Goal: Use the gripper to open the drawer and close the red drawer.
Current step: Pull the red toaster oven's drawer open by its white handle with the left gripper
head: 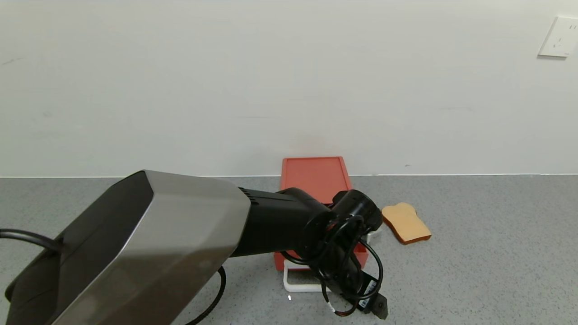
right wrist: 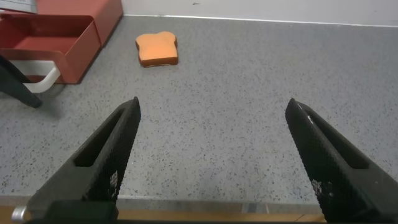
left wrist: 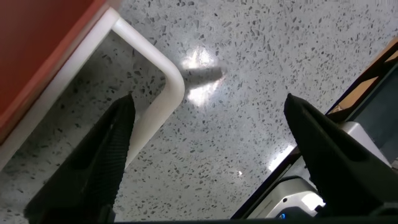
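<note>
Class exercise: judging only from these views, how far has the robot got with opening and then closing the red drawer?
Opening is still under way: the red drawer stands pulled out, its inside showing. In hand: the left gripper is open beside the white handle, not gripping it. Left: finishing the opening, then pushing the drawer shut. The right gripper hangs open over the table, idle.

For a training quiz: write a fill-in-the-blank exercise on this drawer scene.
1. The drawer stands ____, its tray empty.
2. The left gripper hangs by the drawer's ____ handle, fingers spread.
3. The toast lies on the drawer's ____ side.
4. The right gripper is ____, over bare counter.

Missing words: open; white; right; open
</note>
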Controlling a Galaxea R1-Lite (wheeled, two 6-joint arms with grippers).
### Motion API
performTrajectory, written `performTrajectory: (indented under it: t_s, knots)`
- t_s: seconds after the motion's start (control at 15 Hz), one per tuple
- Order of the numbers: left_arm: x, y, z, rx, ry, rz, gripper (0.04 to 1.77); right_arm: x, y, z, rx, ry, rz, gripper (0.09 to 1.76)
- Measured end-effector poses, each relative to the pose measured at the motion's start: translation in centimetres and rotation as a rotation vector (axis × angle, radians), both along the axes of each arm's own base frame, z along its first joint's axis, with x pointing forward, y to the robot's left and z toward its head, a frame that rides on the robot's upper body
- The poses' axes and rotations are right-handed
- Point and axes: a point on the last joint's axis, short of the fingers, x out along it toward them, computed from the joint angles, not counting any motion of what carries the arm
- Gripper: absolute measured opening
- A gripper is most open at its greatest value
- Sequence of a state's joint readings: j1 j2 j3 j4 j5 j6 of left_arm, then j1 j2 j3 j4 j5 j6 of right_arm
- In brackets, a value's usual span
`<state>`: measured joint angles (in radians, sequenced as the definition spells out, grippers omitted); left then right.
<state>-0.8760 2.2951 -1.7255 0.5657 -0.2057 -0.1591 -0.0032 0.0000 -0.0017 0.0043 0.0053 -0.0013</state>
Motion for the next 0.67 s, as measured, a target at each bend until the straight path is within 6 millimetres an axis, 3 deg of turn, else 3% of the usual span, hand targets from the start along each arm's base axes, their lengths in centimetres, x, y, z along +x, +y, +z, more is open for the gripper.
performTrajectory:
  t_s: [0.67]
  knots:
    - [-0.97,-0.45,0.12,-0.001,0.014,-0.008,1.72,0.00,0.00,0.01,0.000,-0.001,0.000,1.71]
